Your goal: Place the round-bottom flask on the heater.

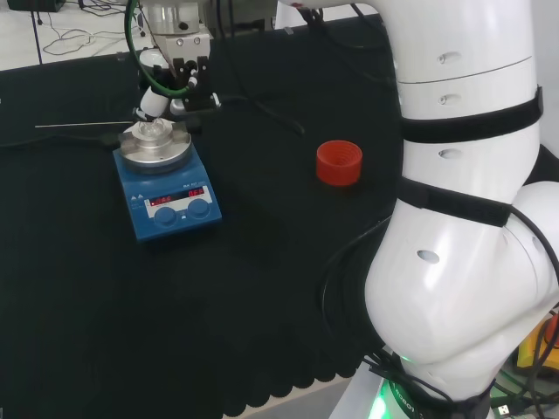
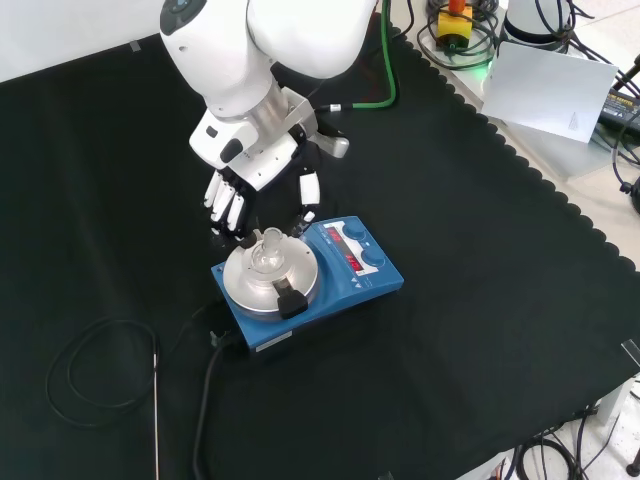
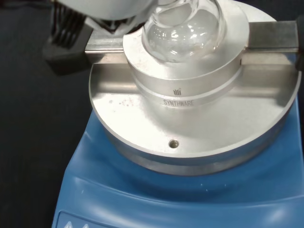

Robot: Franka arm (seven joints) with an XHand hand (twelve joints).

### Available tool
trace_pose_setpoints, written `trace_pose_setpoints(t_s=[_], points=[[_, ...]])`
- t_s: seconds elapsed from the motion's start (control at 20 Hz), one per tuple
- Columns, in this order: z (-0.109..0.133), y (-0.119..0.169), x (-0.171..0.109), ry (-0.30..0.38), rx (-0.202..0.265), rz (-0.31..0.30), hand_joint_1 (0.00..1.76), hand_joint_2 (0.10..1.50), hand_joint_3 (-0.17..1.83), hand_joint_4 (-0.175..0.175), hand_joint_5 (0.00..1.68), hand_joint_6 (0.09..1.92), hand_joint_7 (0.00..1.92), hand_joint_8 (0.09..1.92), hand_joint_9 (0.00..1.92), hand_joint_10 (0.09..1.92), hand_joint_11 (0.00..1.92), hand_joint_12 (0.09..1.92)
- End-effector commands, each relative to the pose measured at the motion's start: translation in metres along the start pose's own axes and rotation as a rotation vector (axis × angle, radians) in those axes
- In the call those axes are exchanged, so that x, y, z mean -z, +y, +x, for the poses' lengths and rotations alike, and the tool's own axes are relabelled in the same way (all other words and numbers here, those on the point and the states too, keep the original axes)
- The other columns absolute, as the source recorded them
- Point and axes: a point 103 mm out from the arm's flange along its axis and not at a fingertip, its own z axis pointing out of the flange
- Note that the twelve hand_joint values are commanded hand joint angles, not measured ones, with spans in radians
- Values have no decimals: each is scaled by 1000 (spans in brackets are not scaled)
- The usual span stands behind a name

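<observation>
A clear round-bottom flask (image 1: 155, 132) (image 2: 267, 256) (image 3: 183, 33) sits upright in the well of the round metal block (image 2: 250, 287) (image 3: 142, 114) on top of the blue heater (image 1: 170, 199) (image 2: 345, 285) (image 3: 190, 199). The black and white hand (image 1: 166, 83) (image 2: 245, 170) hangs just above and behind the block. Its fingers (image 2: 225, 205) point down on one side of the flask's neck and its thumb (image 2: 308, 192) on the other, straight and apart from the glass. A blurred white part of the hand (image 3: 104, 7) shows in the wrist view.
A red ribbed ring stand (image 1: 339, 162) lies on the black cloth, to the right of the heater in the head view. A thin metal probe (image 2: 156, 410) (image 1: 83, 126) and a looped black cable (image 2: 90, 370) lie beside the heater. The arm's white links (image 1: 463, 201) stand at the right.
</observation>
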Motion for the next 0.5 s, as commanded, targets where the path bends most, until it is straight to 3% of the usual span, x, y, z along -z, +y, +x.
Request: trace_pose_setpoints(t_s=[0.05, 0.2, 0.35, 0.5], points=[[-3, -8, 2, -6, -13, 6, 906, 586, 747, -74, 559, 808, 315, 749, 566, 678, 458, 1320], [-5, -16, 7, -5, -22, -3, 905, 586, 744, -72, 540, 799, 311, 752, 561, 684, 453, 1325], [-7, -27, 14, -7, -32, -17, 874, 576, 716, -63, 424, 626, 279, 760, 530, 702, 428, 1335], [-10, -39, 20, -9, -44, -27, 863, 579, 700, -60, 414, 556, 270, 762, 520, 710, 420, 1338]])
